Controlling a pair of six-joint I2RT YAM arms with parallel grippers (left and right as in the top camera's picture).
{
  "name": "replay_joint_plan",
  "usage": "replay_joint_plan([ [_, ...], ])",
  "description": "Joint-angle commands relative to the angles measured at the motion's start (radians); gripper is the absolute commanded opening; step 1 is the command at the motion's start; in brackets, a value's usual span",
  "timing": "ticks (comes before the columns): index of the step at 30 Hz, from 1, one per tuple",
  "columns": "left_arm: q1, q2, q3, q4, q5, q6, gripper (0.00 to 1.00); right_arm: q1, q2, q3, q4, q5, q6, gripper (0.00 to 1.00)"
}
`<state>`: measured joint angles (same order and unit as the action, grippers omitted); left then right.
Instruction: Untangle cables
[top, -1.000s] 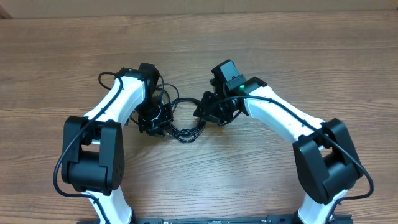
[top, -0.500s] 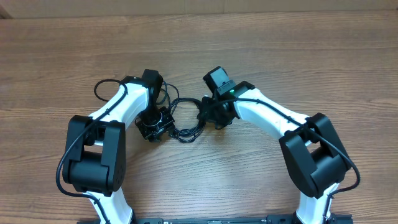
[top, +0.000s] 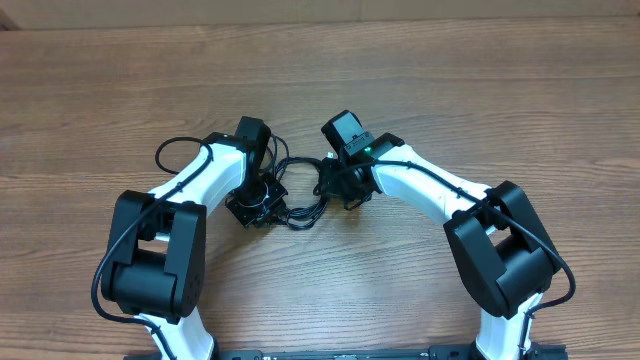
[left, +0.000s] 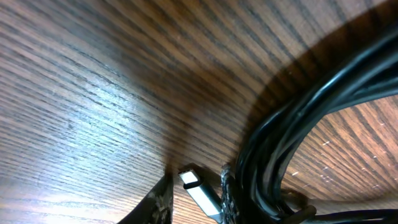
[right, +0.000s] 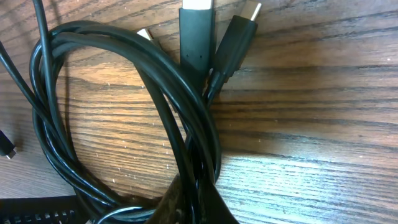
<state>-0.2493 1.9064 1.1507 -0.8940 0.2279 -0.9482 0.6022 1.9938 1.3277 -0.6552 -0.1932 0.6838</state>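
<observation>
Cables (top: 300, 207): looped black bundle on the table (top: 450, 80), centre of the overhead frame, between my two hands.
Right hand (right: 194, 202): clenched on the cables at bottom centre of its view. My guess is it anchors the loops so strands can be pulled apart.
Left hand (left: 193, 196): straddles a silver-tipped plug (left: 198, 186) at the bottom of its view; clamped or not, can't tell.
Writing: none readable.

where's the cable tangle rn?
Overhead view: the cables lie near the middle of the table, spanning the gap between the left gripper and the right gripper.
</observation>
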Motion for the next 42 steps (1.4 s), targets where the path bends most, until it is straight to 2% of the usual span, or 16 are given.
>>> replay_joint_plan([
  [1,-0.011,0.005,-0.023,-0.007,0.002,-0.021,0.29,0.001,0.012,0.001,-0.002,0.014,0.000,0.06],
  [2,-0.013,0.005,-0.023,-0.024,0.001,-0.019,0.36,0.001,0.013,0.001,-0.005,0.013,0.000,0.06],
  [3,-0.013,0.005,-0.023,-0.032,0.000,-0.017,0.38,0.002,0.013,0.001,-0.005,0.013,0.000,0.06],
  [6,-0.013,0.005,-0.023,-0.036,0.002,-0.019,0.37,0.005,0.013,0.001,-0.004,0.014,0.000,0.06],
  [9,-0.013,0.005,-0.024,-0.032,0.001,-0.048,0.24,0.011,0.013,0.001,-0.003,0.013,0.001,0.04],
  [12,-0.015,0.005,-0.024,-0.031,0.001,-0.063,0.05,0.014,0.013,0.000,-0.005,0.013,0.025,0.04],
  [13,-0.016,0.005,-0.024,-0.025,0.002,-0.063,0.04,0.016,0.013,0.000,-0.005,0.013,0.026,0.04],
  [18,-0.026,0.005,-0.024,-0.001,0.018,-0.062,0.04,0.020,0.013,0.000,-0.006,0.013,0.050,0.04],
  [25,-0.027,0.005,-0.024,0.002,0.127,-0.055,0.04,0.020,0.013,0.000,-0.012,0.013,0.105,0.04],
  [34,-0.026,0.005,-0.024,0.019,0.292,-0.050,0.04,0.020,0.013,-0.021,-0.011,0.006,0.209,0.04],
  [42,-0.027,0.005,-0.024,0.066,0.480,-0.050,0.04,0.020,0.013,-0.039,0.023,-0.026,0.210,0.04],
])
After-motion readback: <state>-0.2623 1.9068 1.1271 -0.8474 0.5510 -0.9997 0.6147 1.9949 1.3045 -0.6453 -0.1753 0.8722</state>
